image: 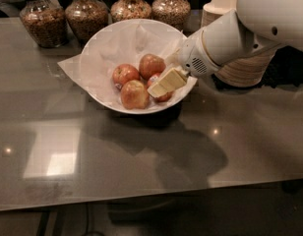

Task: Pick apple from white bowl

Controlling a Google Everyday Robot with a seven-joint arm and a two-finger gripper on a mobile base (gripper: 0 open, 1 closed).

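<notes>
The white bowl (pixel 98 48), lined with crumpled white paper, stands at the back middle of the dark table. Several apples lie in it. The reddest apple (pixel 164 97) is at the right side of the bowl, mostly hidden under my gripper. Three paler apples lie to its left and behind it: one at the left (pixel 125 74), one at the back (pixel 152 65), one at the front (pixel 134 94). My gripper (pixel 165 82) reaches in over the bowl's right rim from the right and sits right on top of the red apple.
Several glass jars of grains (pixel 87 14) stand in a row behind the bowl. A stack of beige paper bowls (pixel 240 70) stands at the right, behind my white arm (pixel 240 33). The glossy table's front edge (pixel 141 198) runs along the bottom.
</notes>
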